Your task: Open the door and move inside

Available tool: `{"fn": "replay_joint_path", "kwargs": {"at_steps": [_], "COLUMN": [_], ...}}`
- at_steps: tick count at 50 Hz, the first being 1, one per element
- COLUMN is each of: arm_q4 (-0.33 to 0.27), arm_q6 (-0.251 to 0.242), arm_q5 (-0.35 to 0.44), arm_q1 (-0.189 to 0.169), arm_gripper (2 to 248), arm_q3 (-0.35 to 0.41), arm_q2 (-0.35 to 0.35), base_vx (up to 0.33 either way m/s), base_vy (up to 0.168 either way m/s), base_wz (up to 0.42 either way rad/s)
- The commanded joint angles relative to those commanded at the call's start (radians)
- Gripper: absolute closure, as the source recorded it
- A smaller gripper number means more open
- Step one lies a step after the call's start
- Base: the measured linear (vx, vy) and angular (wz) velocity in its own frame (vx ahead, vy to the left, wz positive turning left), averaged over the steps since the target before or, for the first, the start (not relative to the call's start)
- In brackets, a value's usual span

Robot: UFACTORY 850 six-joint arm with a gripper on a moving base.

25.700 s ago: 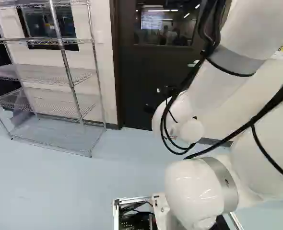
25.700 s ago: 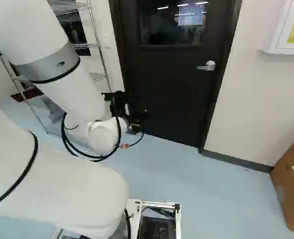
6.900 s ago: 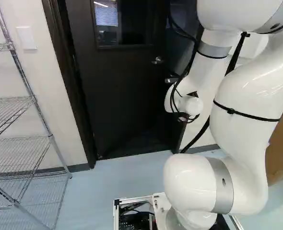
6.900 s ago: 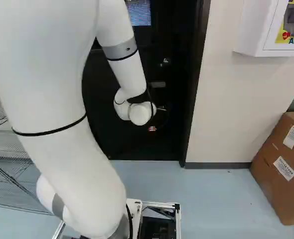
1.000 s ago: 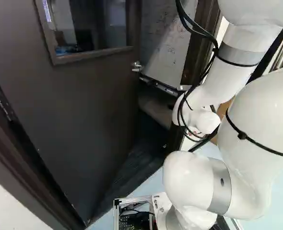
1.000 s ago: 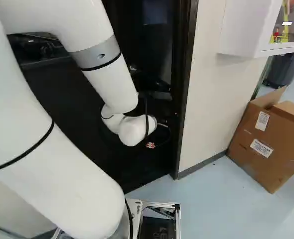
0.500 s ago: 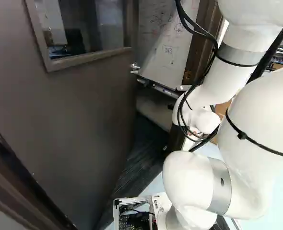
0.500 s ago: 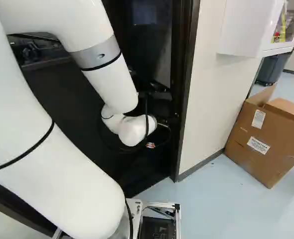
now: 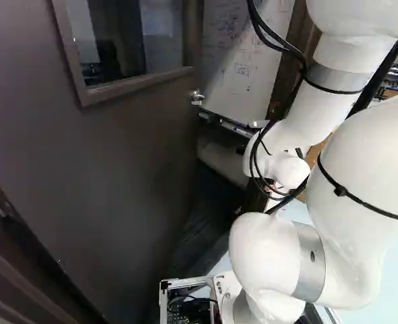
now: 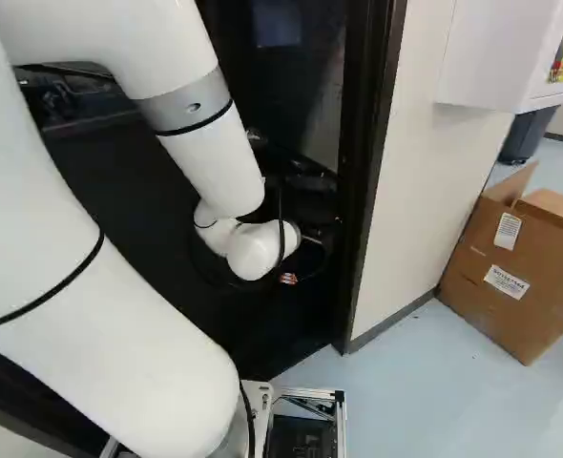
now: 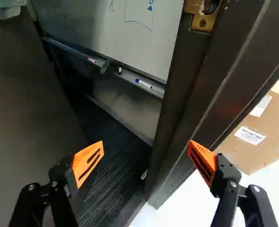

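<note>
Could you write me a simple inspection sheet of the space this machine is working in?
Surface: pale blue floor outside; dark ribbed floor beyond the doorway.
Job's things: dark brown windowed door, with silver metal lever handle, standing open.
Clutter: brown cardboard box, flaps raised, by the wall outside.
Grippers: orange-padded black fingers apart, holding nothing.
Cables: black cables run along the white arm.
Surroundings: whiteboard inside, pens on its tray; white cabinet on the wall.
</note>
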Motion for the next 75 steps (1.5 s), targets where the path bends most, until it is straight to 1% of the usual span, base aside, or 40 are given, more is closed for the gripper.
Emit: {"fn": "replay_joint_path", "kwargs": {"at_steps": [13,30,35,36,65,75], "arm_q4": [0.0,0.0,0.0,0.0,0.0,0.0], "arm_q6": [0.0,0.0,0.0,0.0,0.0,0.0], "arm_q5": [0.0,0.0,0.0,0.0,0.0,0.0], "arm_q1": [0.0,0.0,0.0,0.006,0.043,0.061], "arm_gripper": [3,3,3,3,3,3], "arm_q3": [0.0,0.0,0.0,-0.001,-0.01,-0.014], "arm_q2": [0.0,0.0,0.0,-0.002,-0.011,-0.015], "base_vx": [0.038,0.001,0.016,0.027,0.002,0.0], "base_vy": [0.067,-0.002,0.079,0.081,0.004,0.0], "base_wz": [-0.011,-0.01,0.029,-0.035,0.001,0.0]}}
